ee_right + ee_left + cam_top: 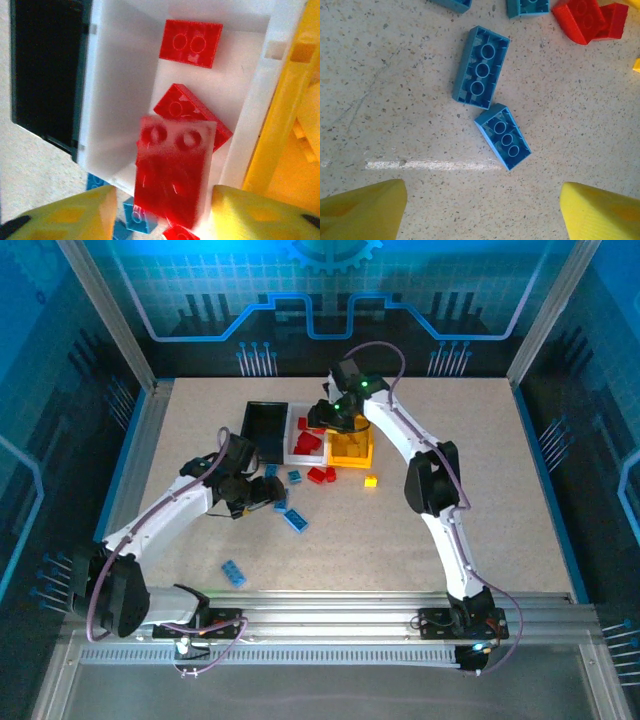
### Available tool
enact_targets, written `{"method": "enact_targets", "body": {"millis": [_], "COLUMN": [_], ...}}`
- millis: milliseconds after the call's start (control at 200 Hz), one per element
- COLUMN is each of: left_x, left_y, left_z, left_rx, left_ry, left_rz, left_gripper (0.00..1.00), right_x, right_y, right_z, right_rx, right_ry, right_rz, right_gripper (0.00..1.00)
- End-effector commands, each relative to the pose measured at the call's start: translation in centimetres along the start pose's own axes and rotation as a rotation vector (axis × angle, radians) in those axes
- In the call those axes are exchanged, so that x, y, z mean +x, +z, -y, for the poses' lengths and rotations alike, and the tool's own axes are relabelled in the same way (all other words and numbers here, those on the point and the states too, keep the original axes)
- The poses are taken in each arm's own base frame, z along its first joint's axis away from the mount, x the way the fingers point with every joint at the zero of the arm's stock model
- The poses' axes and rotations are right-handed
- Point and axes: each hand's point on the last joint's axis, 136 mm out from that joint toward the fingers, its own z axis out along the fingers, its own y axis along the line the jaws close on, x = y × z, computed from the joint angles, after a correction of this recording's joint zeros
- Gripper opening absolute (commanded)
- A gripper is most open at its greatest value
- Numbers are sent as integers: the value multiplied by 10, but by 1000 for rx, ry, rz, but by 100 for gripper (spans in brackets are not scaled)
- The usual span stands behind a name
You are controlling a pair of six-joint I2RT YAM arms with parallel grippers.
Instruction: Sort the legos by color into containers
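Since the sort goes by colour, top ext. view has the L arm stretched toward the loose blue studded plastic bricks (295,520) mid-counter, L tool (256,498) just beside them. R arm reaches far so R tool (335,422) hangs over the row of joined open-top plastic bins: black bin (265,430), white bin (303,452), yellow bin (352,450). Red pcs lie in the white bin, so red→white looks like the rule. Loose on the speckled counter (480,470): pair of red bricks (320,475) near the bins' front, small yellow brick (371,480) just beside the yellow bin, lone blue brick (234,573) well apart, nearer the arm bases.

L wrist view: yellow fingertips (362,210) spread wide, nothing between them. Camera looks straight down on an upturned blue brick (481,67), hollow side up, and a second blue brick (502,136) touching its corner. Prob. lining up a pick; the second one sits closest to centre, likely target.

R wrist view: R tool sits over the white bin w/ fingers apart. A blurred red brick (172,170) is between them w/ a gap on one side, so it reads as let go, dropping toward the three red pcs inside. Black bin looks bare at left, yellow bin wall at right.
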Motion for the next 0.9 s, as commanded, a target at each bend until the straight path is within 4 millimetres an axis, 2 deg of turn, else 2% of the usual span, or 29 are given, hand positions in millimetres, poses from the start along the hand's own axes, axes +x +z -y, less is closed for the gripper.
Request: {"method": "enact_targets", "body": {"millis": [0,70,155,215,230,280,360,455,550,695,795,895], "left_x": [-1,-2,-2,-1,-1,1,4,8,7,0,-3,-11], "left_y": [-6,-6,-6,-6,-6,-4,-2,1,8,22,33,45], "left_z": [4,7,10,13,14,18,27,39,49,65,82,95], "left_rx": [-1,8,17,20,21,25,22,20,19,20,44,14], "left_ry": [18,22,30,46,51,77,127,169,158,78,-1,-19], "left_rz": [-3,-8,-10,-13,-13,-15,-26,-44,-66,-75,-99,-109], "left_gripper": [82,83,83,83,83,83,83,83,83,83,81,79], "right_x": [2,2,8,20,22,35,63,107,153,214,244,261], "right_y": [-3,-10,-28,-40,-50,-66,-87,-111,-127,-139,-148,-159], "right_z": [-3,-7,-11,-10,-13,-13,-3,12,26,51,61,69], "right_rx": [-6,-10,17,47,46,59,85,103,115,115,96,91], "right_ry": [19,18,-3,-16,-23,-32,-23,5,20,55,71,77], "right_rz": [-24,-20,-12,-18,-5,4,7,-2,-30,-74,-88,-70], "right_gripper": [59,61,62,62,62,62,62,62,62,60,58,56]}}
